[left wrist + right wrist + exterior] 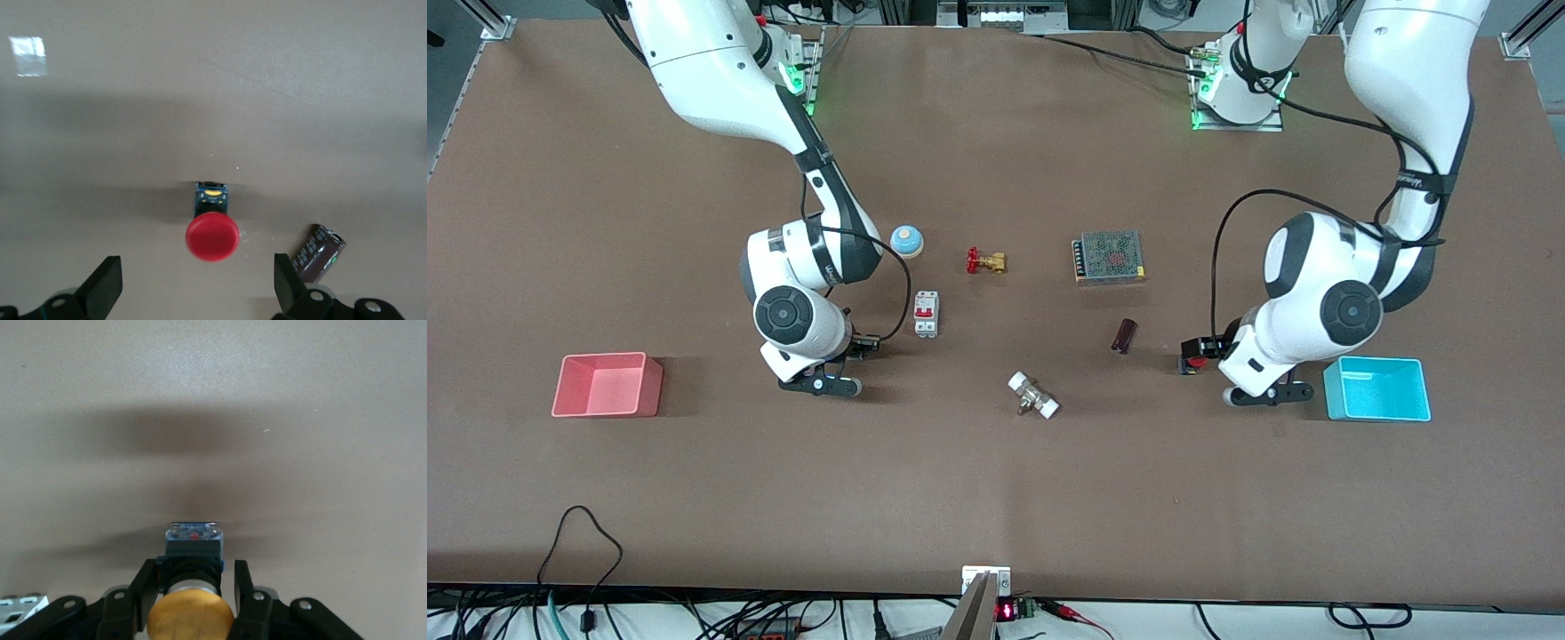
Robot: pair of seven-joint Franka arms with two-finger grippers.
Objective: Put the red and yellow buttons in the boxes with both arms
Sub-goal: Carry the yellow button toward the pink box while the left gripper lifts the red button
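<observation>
The red mushroom-capped push-button on its short black body [212, 235] is seen lying on the brown table [996, 498], between the open fingers [105, 285] of the left gripper [197, 293], which are spread wide and touch nothing. In the front view this red button [1191, 364] shows just beside the left arm's wrist, toward the left arm's end of the table, with the cyan thin-walled plastic bin [1376, 388] near it, still closer to that end. A dark brown cylindrical capacitor [319, 253] lies just beside the red button, apart from it; in the front view it [1124, 335] is a little farther from the camera.

The orange-yellow mushroom-capped push-button [190, 619] stands with its black body between the still closing fingers [148, 593], not yet clamped, of the right gripper [193, 590]. That gripper [863, 345] is low over the table just beside a white circuit breaker with red switches [926, 314]. The pink thin-walled plastic bin [607, 385] stands well apart, toward the right arm's end of the table.

Farther from the camera, a blue dome bell with an orange knob [906, 240], a small brass valve with a red handle [986, 260] and a grey metal-mesh power supply [1110, 256] are set in a row. A white-ended metal fitting [1033, 396] lies nearer the camera, between the two arms.
</observation>
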